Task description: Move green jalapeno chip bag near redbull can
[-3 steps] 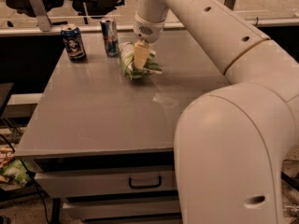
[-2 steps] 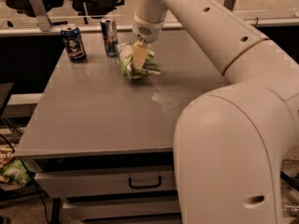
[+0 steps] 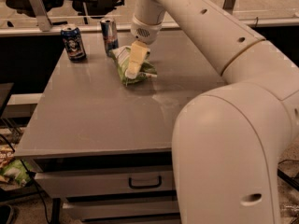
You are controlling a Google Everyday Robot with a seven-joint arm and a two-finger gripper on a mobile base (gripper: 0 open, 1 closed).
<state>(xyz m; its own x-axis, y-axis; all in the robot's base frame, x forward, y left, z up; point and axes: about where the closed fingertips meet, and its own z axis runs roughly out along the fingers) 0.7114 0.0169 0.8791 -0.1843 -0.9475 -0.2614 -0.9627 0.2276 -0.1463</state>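
The green jalapeno chip bag (image 3: 140, 73) lies on the grey table (image 3: 93, 111) at the back, just right of the redbull can (image 3: 109, 35), with no gap showing between them. My gripper (image 3: 134, 64) reaches down from the white arm (image 3: 196, 22) onto the middle of the bag and is open. The bag rests on the table surface. The gripper covers part of the bag's top.
A shorter dark-blue can (image 3: 74, 43) stands left of the redbull can near the table's back edge. The robot's white body (image 3: 233, 162) fills the right foreground. Drawers (image 3: 140, 183) sit under the table. A small green bag (image 3: 14, 171) lies on the floor at left.
The gripper and the chip bag have shifted slightly left, toward the redbull can. The cans have not moved.
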